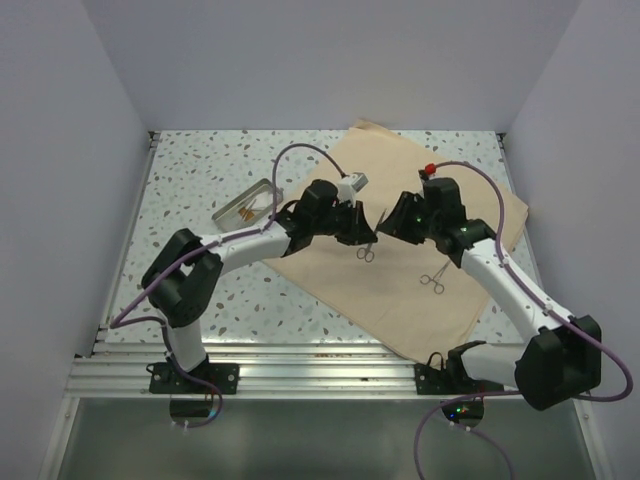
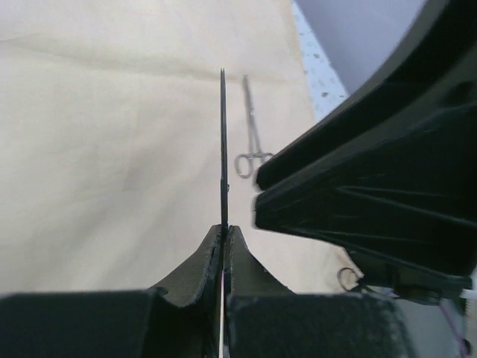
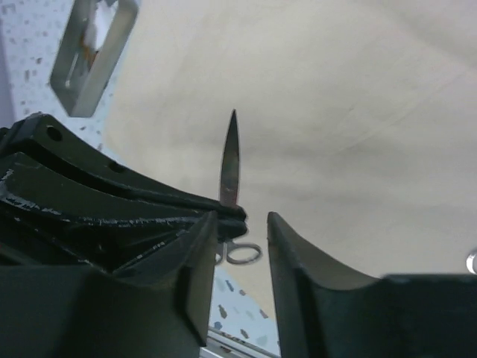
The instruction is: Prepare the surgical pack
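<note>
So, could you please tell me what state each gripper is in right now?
Left gripper: jaws shut on the scissors.
Right gripper: jaws open, holding nothing.

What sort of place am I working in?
Probably a lab test cell staged for surgical prep: plain white walls box in a speckled table, with a tan cloth, scissors, forceps and a steel tray.

Scissors (image 2: 223, 149) middle hidden between fingers (image 2: 195, 277); tray (image 3: 113, 63) cut by top edge.

Matt, creased tan cloth sheet (image 1: 400, 300); above it glossy metal scissors (image 1: 366, 252), on it shiny forceps (image 1: 433, 282); beside it dull steel tray (image 1: 232, 204).
</note>
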`<state>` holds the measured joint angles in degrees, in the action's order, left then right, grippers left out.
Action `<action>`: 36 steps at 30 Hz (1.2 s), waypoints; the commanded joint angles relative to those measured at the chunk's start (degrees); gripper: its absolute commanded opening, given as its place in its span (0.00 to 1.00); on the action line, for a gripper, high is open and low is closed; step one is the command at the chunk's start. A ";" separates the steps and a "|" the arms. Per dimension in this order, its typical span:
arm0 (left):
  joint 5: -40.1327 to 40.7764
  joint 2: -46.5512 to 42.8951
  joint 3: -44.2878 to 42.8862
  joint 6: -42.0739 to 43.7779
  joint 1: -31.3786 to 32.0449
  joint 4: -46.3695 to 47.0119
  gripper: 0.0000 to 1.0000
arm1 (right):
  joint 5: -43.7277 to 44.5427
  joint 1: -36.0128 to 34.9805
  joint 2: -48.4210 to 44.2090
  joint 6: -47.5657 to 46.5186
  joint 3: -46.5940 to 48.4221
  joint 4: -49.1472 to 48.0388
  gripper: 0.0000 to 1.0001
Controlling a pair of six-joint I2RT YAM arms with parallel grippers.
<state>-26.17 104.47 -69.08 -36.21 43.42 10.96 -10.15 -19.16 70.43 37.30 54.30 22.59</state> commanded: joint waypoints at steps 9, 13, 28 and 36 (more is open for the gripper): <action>38.70 -3.31 -13.61 40.81 -7.47 -42.14 0.00 | 13.23 0.00 -3.73 -5.13 3.36 6.77 0.45; 52.35 -0.15 -16.96 51.83 -11.24 -43.74 0.00 | 11.92 0.09 -2.41 -5.22 2.83 6.77 0.45; 48.85 12.16 -24.52 66.70 -22.59 -43.04 0.00 | 8.75 0.09 -0.30 -6.10 -2.27 4.31 0.45; 45.16 15.06 -26.55 65.56 -23.29 -45.41 0.00 | 8.40 0.17 0.49 -6.36 -1.83 3.95 0.45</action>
<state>21.06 117.95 -93.38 28.27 20.36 -32.62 -1.04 -19.11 71.00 31.97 52.12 28.58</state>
